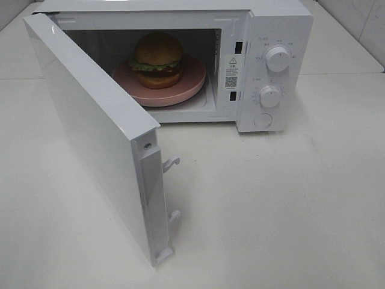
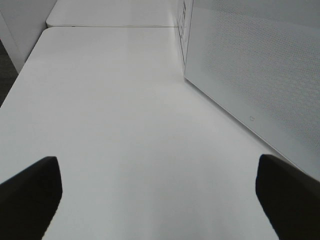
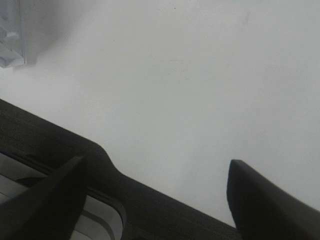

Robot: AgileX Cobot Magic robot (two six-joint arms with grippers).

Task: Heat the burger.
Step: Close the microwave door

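Observation:
The burger (image 1: 157, 57), with a golden-brown bun and green lettuce, sits on a round pink plate (image 1: 186, 90) inside the white microwave (image 1: 283, 30). The microwave door (image 1: 90, 132) is swung wide open toward the front left. Neither gripper shows in the exterior high view. In the left wrist view, my left gripper (image 2: 160, 200) hangs open over bare table, and the door's outer face (image 2: 260, 65) is beside it. My right gripper (image 3: 160, 195) is also open over the table with nothing between its fingers (image 3: 260, 200).
Two white knobs (image 1: 278, 58) (image 1: 270, 96) and a round button (image 1: 263, 120) sit on the microwave's right panel. Latch hooks (image 1: 171, 162) stick out of the door's edge. A corner of the door (image 3: 11, 35) shows in the right wrist view, above a black band (image 3: 60, 145).

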